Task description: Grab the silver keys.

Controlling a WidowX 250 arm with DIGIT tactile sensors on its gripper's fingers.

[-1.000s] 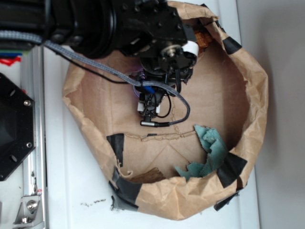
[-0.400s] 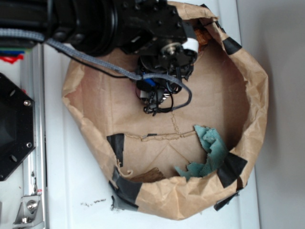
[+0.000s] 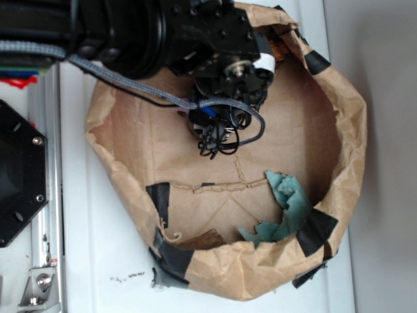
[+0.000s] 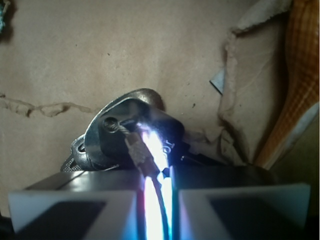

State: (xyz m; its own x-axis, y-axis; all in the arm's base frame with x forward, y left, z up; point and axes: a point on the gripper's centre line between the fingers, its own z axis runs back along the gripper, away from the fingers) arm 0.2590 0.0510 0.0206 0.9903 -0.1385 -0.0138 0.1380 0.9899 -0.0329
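Near the frame's upper centre, the end effector has closed since a second ago, pinching the silver keys between nearly shut pads; lifting seems next.

My arm is black, with small screws on its blocky housing and one round silver hub. A grey braided cable runs along it and loops below. My claw has two white, flat pads.
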